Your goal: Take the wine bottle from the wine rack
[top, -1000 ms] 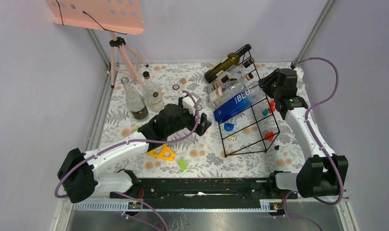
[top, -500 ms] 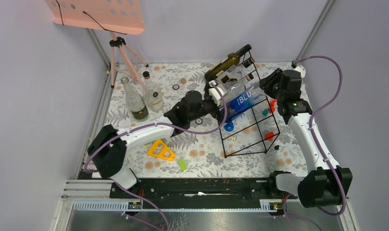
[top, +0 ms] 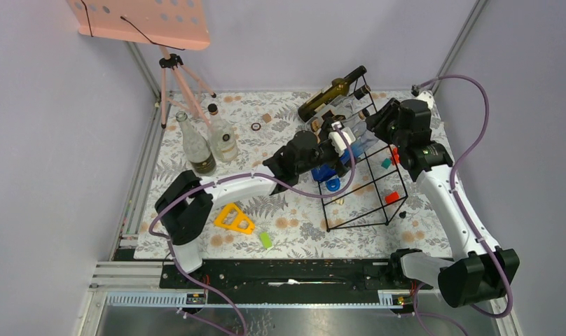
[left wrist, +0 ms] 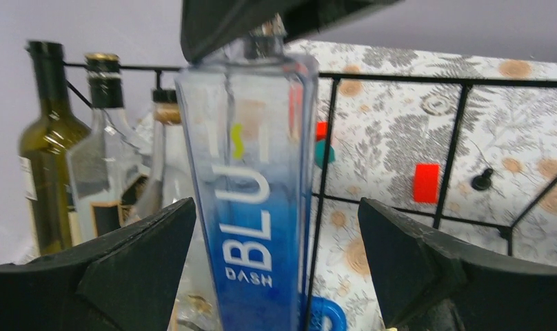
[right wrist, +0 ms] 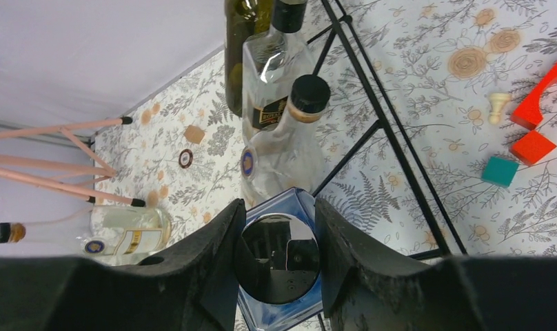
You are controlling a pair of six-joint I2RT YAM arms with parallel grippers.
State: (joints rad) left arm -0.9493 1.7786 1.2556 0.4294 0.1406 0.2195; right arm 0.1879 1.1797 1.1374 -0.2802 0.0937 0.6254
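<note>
The blue-and-clear "BLU" wine bottle [top: 325, 172] lies slanted on the black wire wine rack [top: 404, 187]. My right gripper [top: 376, 124] is shut on its chrome cap [right wrist: 279, 258] at the upper end. The left gripper [top: 340, 141] is open, and its fingers [left wrist: 138, 262] stand apart on either side of the bottle's body [left wrist: 255, 207] without touching it. In the top view the left gripper hides most of the bottle. A dark green bottle [top: 329, 94] and two clear bottles [right wrist: 282, 145] lie beside it on the rack [left wrist: 434, 81].
Two clear bottles [top: 196, 147] stand at the left near the pink tripod stand [top: 171, 70]. A yellow triangle [top: 233, 219] and a green piece [top: 266, 240] lie near the front. Red blocks [top: 391, 197], a teal block [top: 386, 162] and a blue ring [top: 333, 185] lie under the rack.
My left arm has reached from the table's middle out to the rack, and its open jaws now straddle the blue bottle. The right gripper has stayed shut on the cap, shifting slightly left.
</note>
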